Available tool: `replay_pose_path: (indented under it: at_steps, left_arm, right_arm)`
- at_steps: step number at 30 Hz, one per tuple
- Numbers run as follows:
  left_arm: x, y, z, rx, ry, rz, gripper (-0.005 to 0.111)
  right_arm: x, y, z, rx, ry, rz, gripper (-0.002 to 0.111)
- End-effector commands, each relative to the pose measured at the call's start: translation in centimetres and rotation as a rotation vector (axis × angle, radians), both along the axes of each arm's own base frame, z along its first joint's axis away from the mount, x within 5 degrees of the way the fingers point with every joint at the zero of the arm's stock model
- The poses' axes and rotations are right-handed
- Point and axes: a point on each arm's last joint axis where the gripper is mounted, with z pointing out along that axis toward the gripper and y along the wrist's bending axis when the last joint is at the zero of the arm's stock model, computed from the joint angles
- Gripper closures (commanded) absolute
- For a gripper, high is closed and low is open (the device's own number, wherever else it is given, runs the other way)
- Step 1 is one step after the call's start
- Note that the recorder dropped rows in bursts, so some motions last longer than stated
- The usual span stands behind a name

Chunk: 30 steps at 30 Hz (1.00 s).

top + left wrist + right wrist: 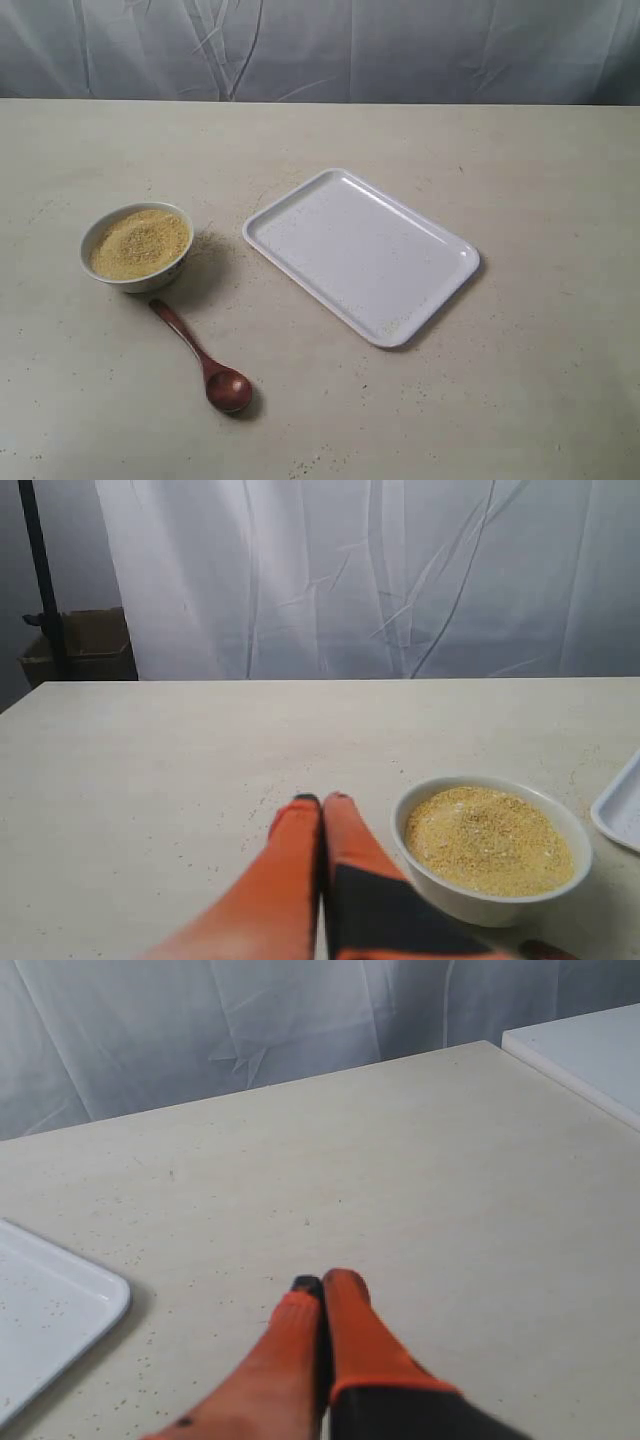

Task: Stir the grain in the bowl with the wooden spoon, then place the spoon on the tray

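Observation:
A small white bowl [135,246] of sandy yellow grain [139,242] stands at the table's left. Just in front of it lies the dark reddish-brown wooden spoon [203,359], handle toward the bowl, scoop nearer the front edge. The white tray [361,253] lies slanted in the middle. Neither gripper shows in the exterior view. In the left wrist view my left gripper [321,800] is shut and holds nothing, beside the bowl [492,848] and its grain [489,840]. My right gripper [322,1282] is shut on nothing over bare table, a tray corner [50,1315] off to one side.
A grey-white curtain [320,48] hangs behind the table's far edge. A cardboard box [85,645] and a black pole [45,580] stand beyond the table near the left arm. Another white surface [585,1050] lies past the table edge near the right arm.

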Motion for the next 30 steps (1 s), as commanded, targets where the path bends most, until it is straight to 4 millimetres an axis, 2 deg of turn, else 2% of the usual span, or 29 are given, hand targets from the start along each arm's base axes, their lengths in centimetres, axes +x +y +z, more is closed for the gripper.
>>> replay_pose_path:
  at_steps: [1, 6, 13, 23, 28, 30]
  left_arm:
    - [0.0, 0.0, 0.0, -0.001, -0.007, -0.005, 0.107]
    - [0.0, 0.0, 0.0, 0.005, -0.01, -0.004, 0.107]
    - [0.0, 0.0, 1.0, -0.021, -0.12, -0.005, 0.107]
    - [-0.9, 0.1, 4.9, -0.07, -0.561, -0.008, 0.107]
    - [-2.5, 0.3, 7.1, -0.167, -0.862, -0.025, 0.107]
    - [-2.9, 0.3, 7.5, -0.169, -0.922, -0.026, 0.107]
  right_arm:
    - [0.0, 0.0, 0.0, -0.005, -0.01, 0.0, 0.108]
    - [0.0, 0.0, 0.0, -0.005, -0.01, 0.0, 0.108]
    - [0.0, 0.0, 0.0, -0.005, -0.01, 0.0, 0.108]
    - [0.0, 0.0, 0.0, -0.005, -0.01, 0.0, 0.108]
    - [0.0, 0.0, 0.0, -0.005, -0.01, 0.0, 0.108]
    - [0.0, 0.0, 0.0, -0.005, -0.01, 0.0, 0.108]
